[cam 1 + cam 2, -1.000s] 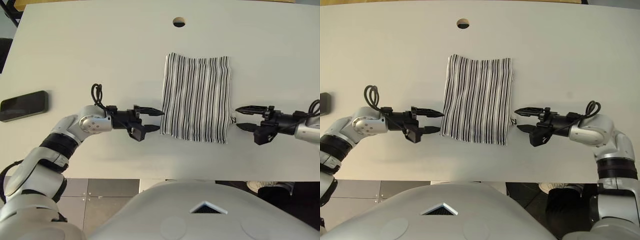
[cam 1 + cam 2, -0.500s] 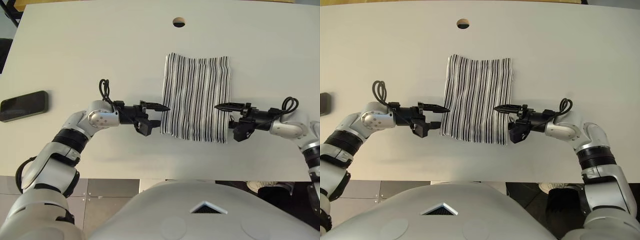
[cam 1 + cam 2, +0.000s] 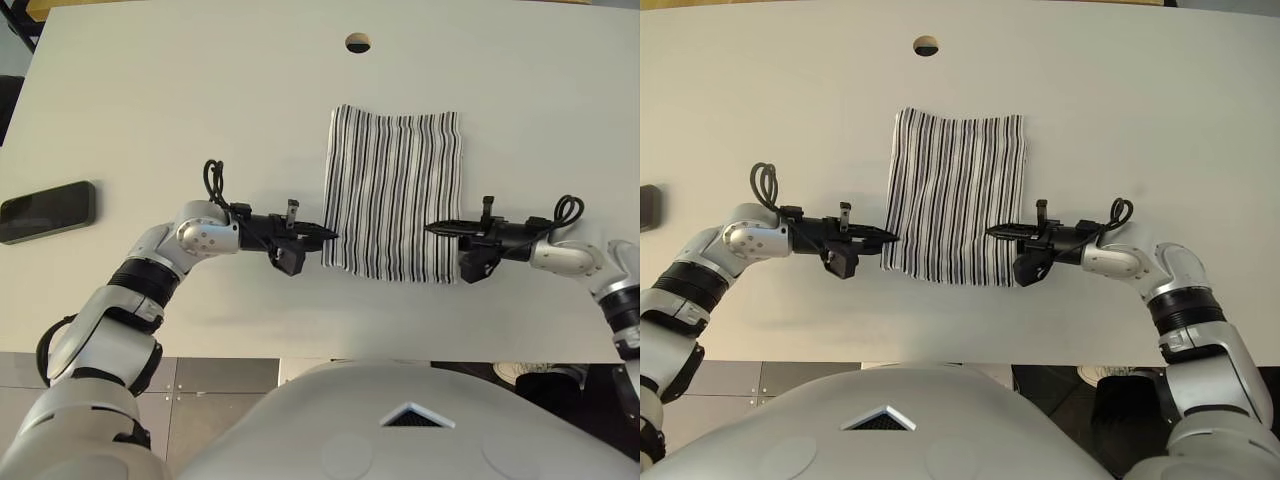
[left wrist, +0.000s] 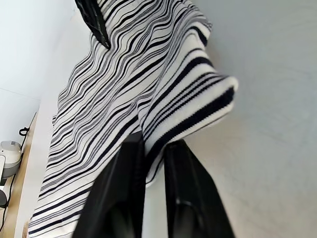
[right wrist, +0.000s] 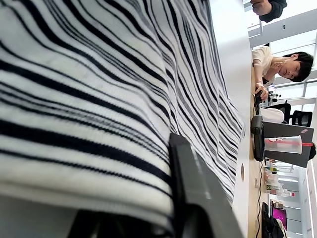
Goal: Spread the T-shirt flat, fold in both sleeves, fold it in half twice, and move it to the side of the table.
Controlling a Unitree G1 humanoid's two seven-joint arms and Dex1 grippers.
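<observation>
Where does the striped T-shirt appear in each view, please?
Left eye view: T-shirt right of centre.
Right eye view: T-shirt at centre.
Left wrist view: T-shirt corner pinched in left gripper.
Right wrist view: T-shirt close up, over a finger.
Shared landmark: table hole, both eye views.

The T-shirt [image 3: 392, 195] covers the right end effector [image 3: 432, 229]'s lower finger. The picture edge cuts off the phone [image 3: 648, 208].

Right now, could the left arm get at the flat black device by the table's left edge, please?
Probably not yet: the left hand is shut on a near corner of the black-and-white striped T-shirt. Only white table separates it from the flat black device, so that grip seems the hindrance.
</observation>
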